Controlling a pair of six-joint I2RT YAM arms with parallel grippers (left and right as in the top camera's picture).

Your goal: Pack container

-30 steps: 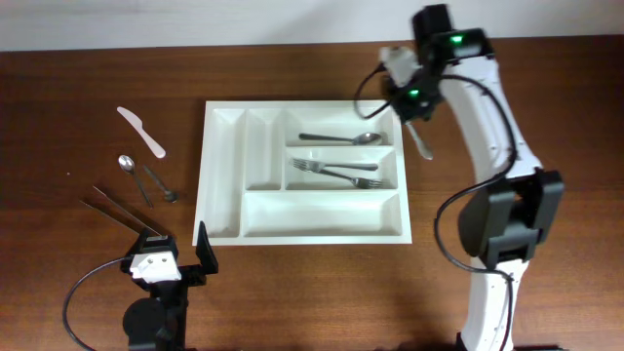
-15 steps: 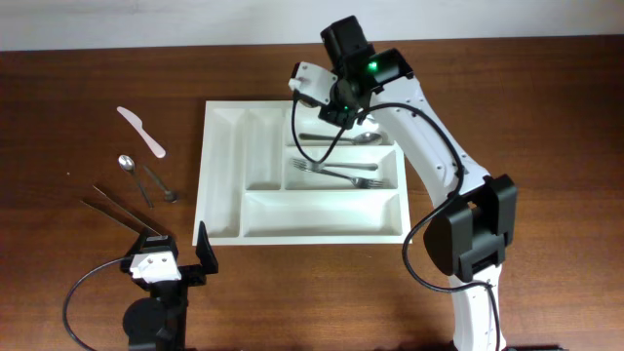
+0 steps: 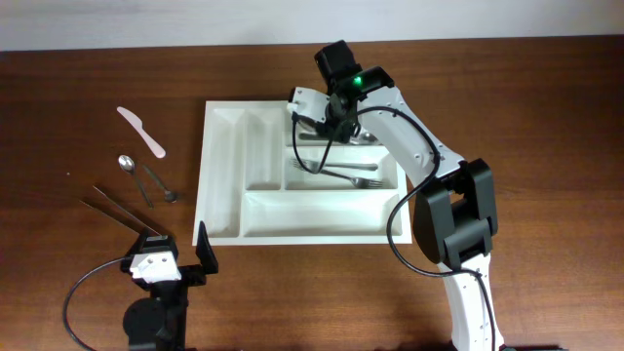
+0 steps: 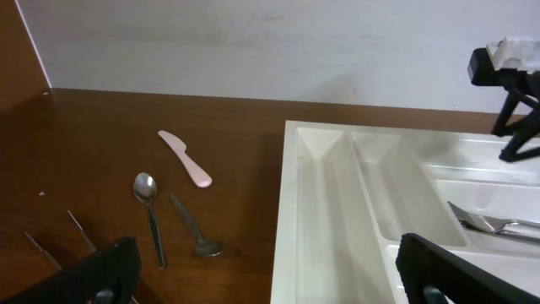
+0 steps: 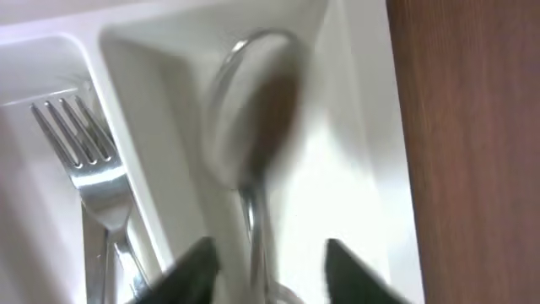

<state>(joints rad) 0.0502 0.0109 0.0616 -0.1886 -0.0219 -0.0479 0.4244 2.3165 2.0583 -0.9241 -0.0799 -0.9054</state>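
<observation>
Now, container (image 3: 322,216): mid-table, white five-compartment tray; probably light, stiff and slick. Pinch a rim wall, as it is too wide to span.
Right gripper (image 5: 272,263): over the far right compartment, fingers flanking a spoon (image 5: 253,110) handle; blur hides any grip.
Left gripper (image 4: 274,268): near edge, jaws spread, empty.
In tray: two forks (image 3: 336,174), one spoon seen.
Left of tray: one knife (image 3: 142,132), two loose spoons (image 3: 127,164), two thin rods (image 3: 117,208).

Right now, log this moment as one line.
right gripper over container, spoon between fingers, grip unclear | left gripper open | forks packed | knife outside
</observation>
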